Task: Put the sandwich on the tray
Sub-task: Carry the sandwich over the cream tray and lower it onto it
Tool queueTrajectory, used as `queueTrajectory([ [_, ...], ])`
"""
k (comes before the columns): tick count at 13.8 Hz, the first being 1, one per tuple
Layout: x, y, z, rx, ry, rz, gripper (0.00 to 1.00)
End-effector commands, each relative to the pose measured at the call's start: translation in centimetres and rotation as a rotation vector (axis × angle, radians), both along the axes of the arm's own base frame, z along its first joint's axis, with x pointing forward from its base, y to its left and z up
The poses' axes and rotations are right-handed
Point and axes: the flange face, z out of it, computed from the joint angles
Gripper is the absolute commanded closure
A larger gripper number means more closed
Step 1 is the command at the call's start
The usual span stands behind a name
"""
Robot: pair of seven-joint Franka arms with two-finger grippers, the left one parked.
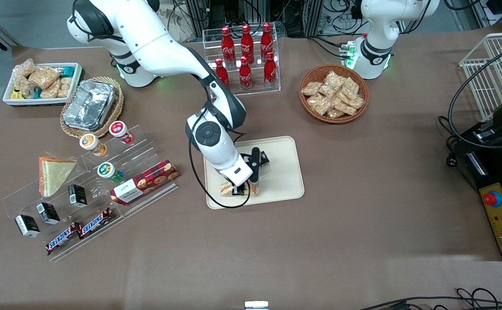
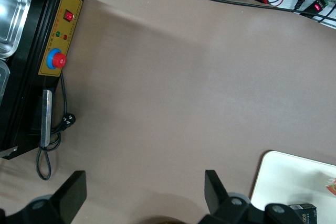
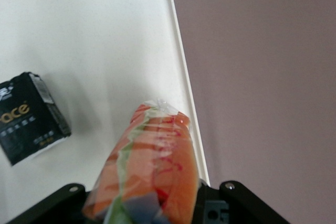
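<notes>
We find the gripper (image 1: 241, 189) clamped on the clear-wrapped triangular sandwich (image 3: 152, 171), low over the cream rectangular tray (image 1: 283, 172); we advise releasing inboard of the rim.

Wrapped sandwich (image 1: 239, 187) on cream tray (image 1: 283, 172), near-camera edge.

My gripper (image 1: 243, 189) holds the clear-wrapped wedge sandwich (image 1: 227, 187) over the cream rectangular plastic tray (image 1: 283, 172). A small black carton (image 3: 30, 116) lies on the tray beside it.

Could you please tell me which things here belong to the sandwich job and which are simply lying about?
Job: sandwich, gripper shut on it over the tray.
Lying about: second sandwich, small black carton on the tray, cola bottles, snack basket.
</notes>
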Motion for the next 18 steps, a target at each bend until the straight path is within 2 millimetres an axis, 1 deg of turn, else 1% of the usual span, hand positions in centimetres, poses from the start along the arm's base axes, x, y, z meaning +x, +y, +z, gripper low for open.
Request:
queueTrajectory([
  [1, -0.4, 1.3, -1.5, 0.035, -0.014, 0.016, 1.0],
  [3, -0.6, 1.6, -1.3, 0.039, -0.015, 0.02, 1.0],
  [4, -1.1, 2.1, -1.4, 0.044, -0.009, 0.024, 1.0],
  [7, -1.0, 2.2, -1.3, 0.046, -0.011, 0.019, 1.0],
  [8, -0.8, 2.5, -0.7, 0.055, -0.021, 0.02, 0.77],
  [9, -0.4, 2.6, -0.1, 0.064, -0.051, 0.033, 0.06],
  [10, -0.1, 2.6, 0.2, 0.075, -0.088, 0.045, 0.01],
  [12, 0.0, 2.6, -0.3, 0.079, -0.106, 0.054, 0.01],
  [18, 0.2, 2.4, -0.4, 0.083, -0.101, 0.045, 0.01],
])
